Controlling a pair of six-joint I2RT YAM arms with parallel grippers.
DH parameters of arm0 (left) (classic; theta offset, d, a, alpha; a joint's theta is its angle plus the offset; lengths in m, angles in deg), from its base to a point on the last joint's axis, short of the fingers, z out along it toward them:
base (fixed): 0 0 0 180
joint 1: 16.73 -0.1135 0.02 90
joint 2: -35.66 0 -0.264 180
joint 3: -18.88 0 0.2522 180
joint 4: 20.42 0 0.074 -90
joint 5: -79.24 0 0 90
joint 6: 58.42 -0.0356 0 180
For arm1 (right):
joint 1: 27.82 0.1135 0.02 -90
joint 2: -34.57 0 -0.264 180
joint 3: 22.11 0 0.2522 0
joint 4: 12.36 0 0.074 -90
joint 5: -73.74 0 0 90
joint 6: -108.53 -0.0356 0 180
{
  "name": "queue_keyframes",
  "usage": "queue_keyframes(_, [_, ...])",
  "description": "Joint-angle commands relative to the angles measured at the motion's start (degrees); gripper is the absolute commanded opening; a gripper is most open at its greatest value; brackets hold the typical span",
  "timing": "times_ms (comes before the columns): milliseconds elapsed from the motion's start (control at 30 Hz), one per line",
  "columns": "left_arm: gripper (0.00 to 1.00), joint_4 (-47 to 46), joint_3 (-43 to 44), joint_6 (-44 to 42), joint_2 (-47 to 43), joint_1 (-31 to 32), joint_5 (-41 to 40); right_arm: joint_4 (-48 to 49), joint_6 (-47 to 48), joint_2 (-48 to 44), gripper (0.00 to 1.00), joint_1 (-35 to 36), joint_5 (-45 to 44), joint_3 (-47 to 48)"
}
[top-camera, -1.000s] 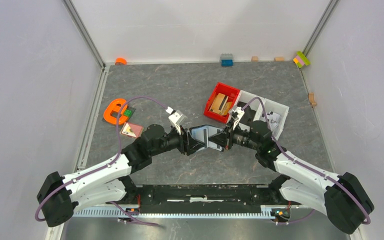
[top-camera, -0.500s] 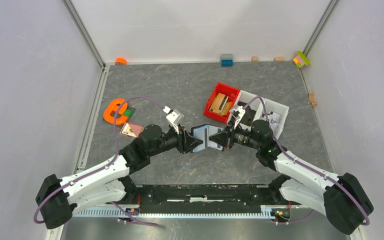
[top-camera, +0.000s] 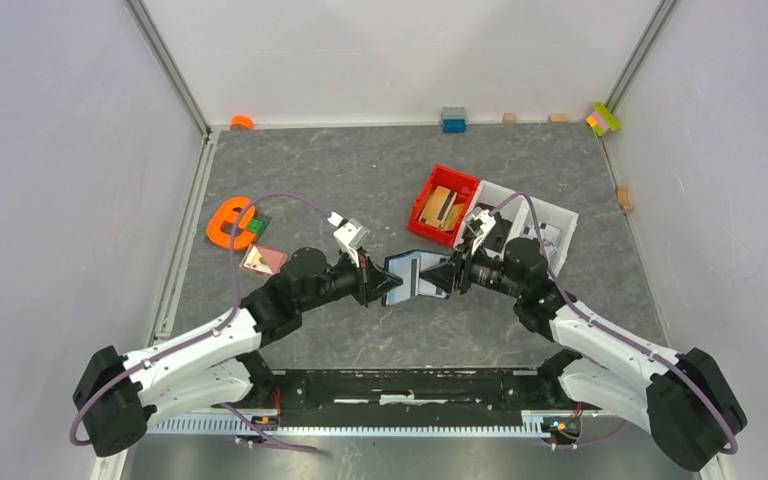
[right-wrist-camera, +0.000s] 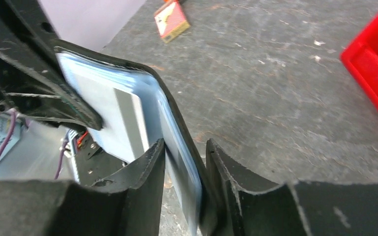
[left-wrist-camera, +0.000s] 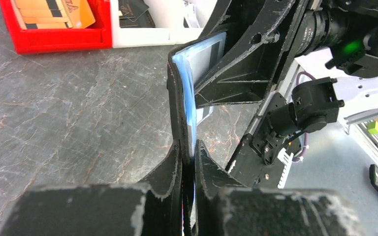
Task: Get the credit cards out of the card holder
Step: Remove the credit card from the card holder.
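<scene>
Card holder (top-camera: 412,272) held open over the middle of the bench
Left gripper (top-camera: 382,284) pinches one flap tight; right gripper (top-camera: 441,278) straddles the other, its grip unclear; a grey card (right-wrist-camera: 123,118) shows inside

We are seeing matt black leather-like skin and smooth blue lining on the card holder (top-camera: 412,273), rough veined grey stone-like surface on the table (top-camera: 360,170), glossy red plastic on 1 bin (left-wrist-camera: 54,39), and scuffed matt black plastic on the fingers (right-wrist-camera: 142,191) of the right gripper (right-wrist-camera: 185,143).
</scene>
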Motion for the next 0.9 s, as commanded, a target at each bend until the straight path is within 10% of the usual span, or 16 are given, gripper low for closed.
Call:
queue_keyframes(0, [0.02, -1.94, 0.61, 1.11, 0.08, -1.85, 0.61, -6.42, 2.42, -2.48, 0.44, -1.32, -10.55, 1.95])
queue_keyframes(300, [0.02, -3.07, -0.45, 5.24, 2.11, -6.34, 1.83, -3.30, 3.87, -15.38, 0.63, -2.56, -13.63, -2.63])
queue_keyframes(633, [0.02, -14.83, -4.57, 9.41, 0.75, -8.62, 11.40, 10.83, -2.99, -4.59, 0.28, -2.53, 6.08, -2.72])
queue_keyframes(867, [0.02, -19.73, -6.11, 10.67, 0.04, -8.60, 14.34, 16.53, -6.63, -0.75, 0.27, -2.55, 11.45, -2.99])
